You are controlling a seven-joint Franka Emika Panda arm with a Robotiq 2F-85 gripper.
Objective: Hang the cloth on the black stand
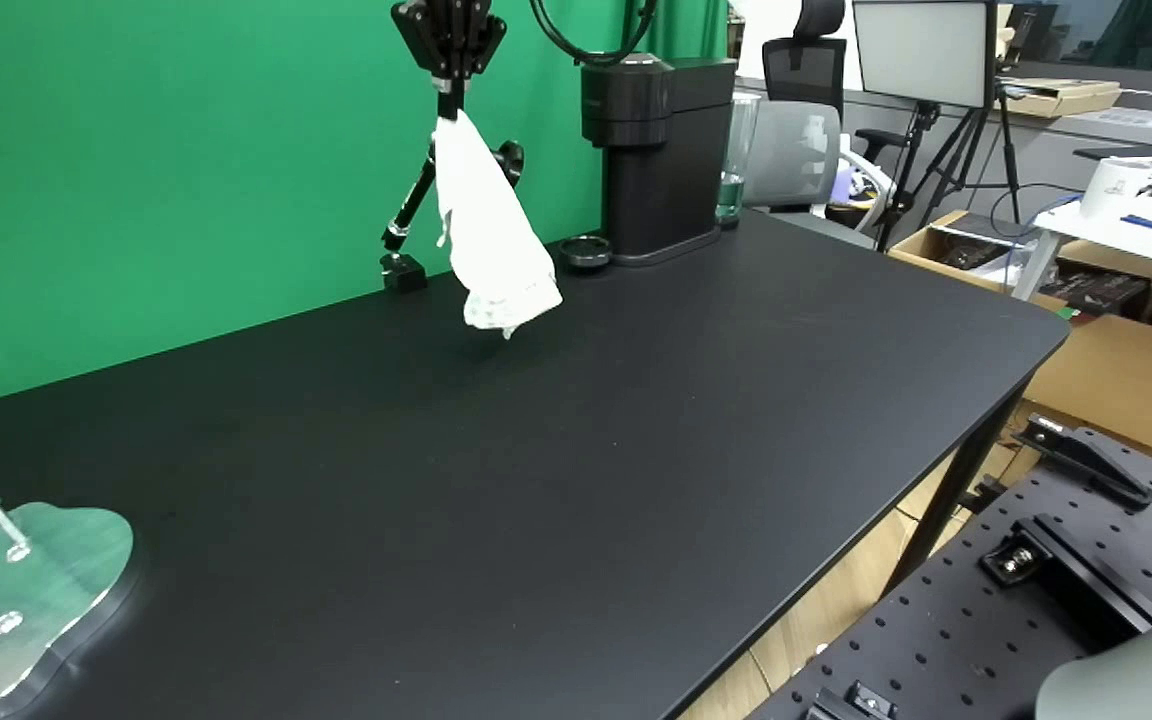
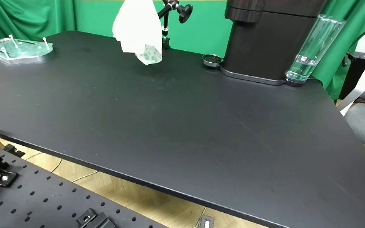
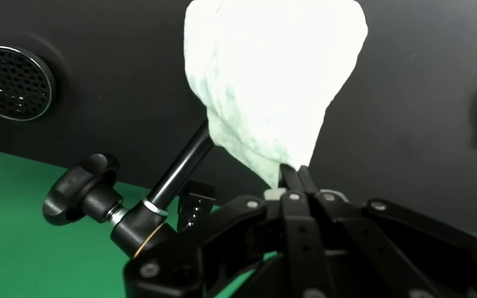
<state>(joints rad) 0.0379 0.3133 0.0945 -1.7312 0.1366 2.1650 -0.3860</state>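
One pair of jaws fills the near part of the wrist view, drawn together, almost gapless, pinching the narrow end of one cloth (image 3: 273, 78). The cloth fans out ahead of the jaws; left of them are one stand (image 3: 176, 176) and, farther left on the table (image 3: 408, 103), one round grille (image 3: 13, 82). In an exterior view the cloth hangs below the jaws, above the table and in front of the stand; whether cloth and stand touch I cannot tell. Right of the jaws is one machine (image 1: 671, 170). In an exterior view, one plate (image 2: 25, 51) with four pegs (image 2: 14, 41) lies well left of the held cloth, one tank (image 2: 317, 41) well right.
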